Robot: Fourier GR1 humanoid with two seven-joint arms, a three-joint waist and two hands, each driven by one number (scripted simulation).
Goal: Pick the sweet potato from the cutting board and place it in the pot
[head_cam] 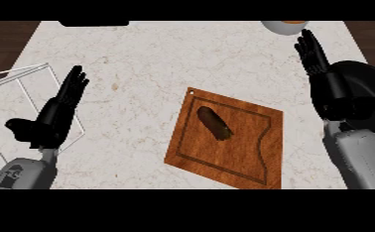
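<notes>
A pale marble table [161, 57] carries a rectangular grooved wooden board [253, 151]. The dark oblong sweet potato [215, 123] lies on it. The left hand [55, 112] and right hand [316, 57] rest with fingers straight, holding nothing. The round pot [282, 27] peeks in at the far edge.

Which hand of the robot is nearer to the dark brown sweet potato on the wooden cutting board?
Right, narrowly. The right hand, open, is up and right of the dark brown sweet potato on the wooden cutting board. The left hand, open, is farther away at its left.
</notes>
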